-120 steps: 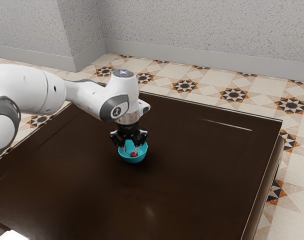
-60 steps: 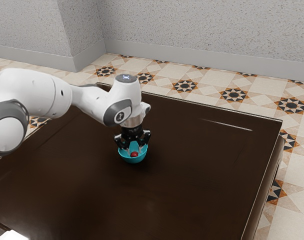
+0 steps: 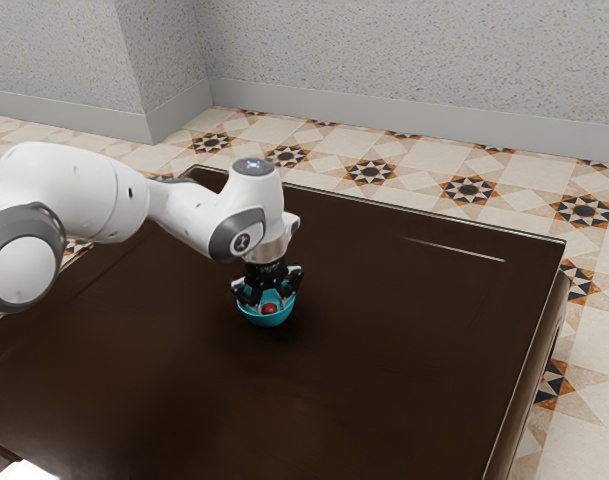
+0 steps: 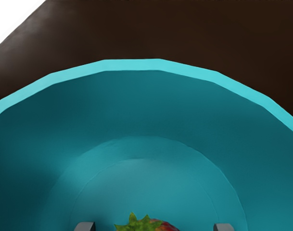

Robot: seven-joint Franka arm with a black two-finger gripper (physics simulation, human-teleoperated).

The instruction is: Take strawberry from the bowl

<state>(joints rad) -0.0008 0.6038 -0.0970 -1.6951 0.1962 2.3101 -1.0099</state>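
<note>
My gripper [image 3: 271, 303] points down into the turquoise bowl [image 3: 266, 320] in the exterior view, its fingers apart with the red strawberry [image 3: 270, 309] between them. Below the hand, the wrist view has the inside of the bowl [image 4: 146, 106]. The strawberry [image 4: 164, 226], with green leaves on top, lies low in the bowl. There the open gripper [image 4: 154, 227] has a grey fingertip on either side of the berry, with a gap at each side. The berry's lower part is cut off by the wrist view's edge.
The bowl stands on a dark brown table [image 3: 384, 350], whose edge runs along the exterior view's right. Patterned floor tiles and a speckled wall [image 3: 384, 50] lie beyond the table.
My hand has come down and slightly toward the exterior view's right, deeper into the bowl. The bowl and the strawberry have stayed in place.
</note>
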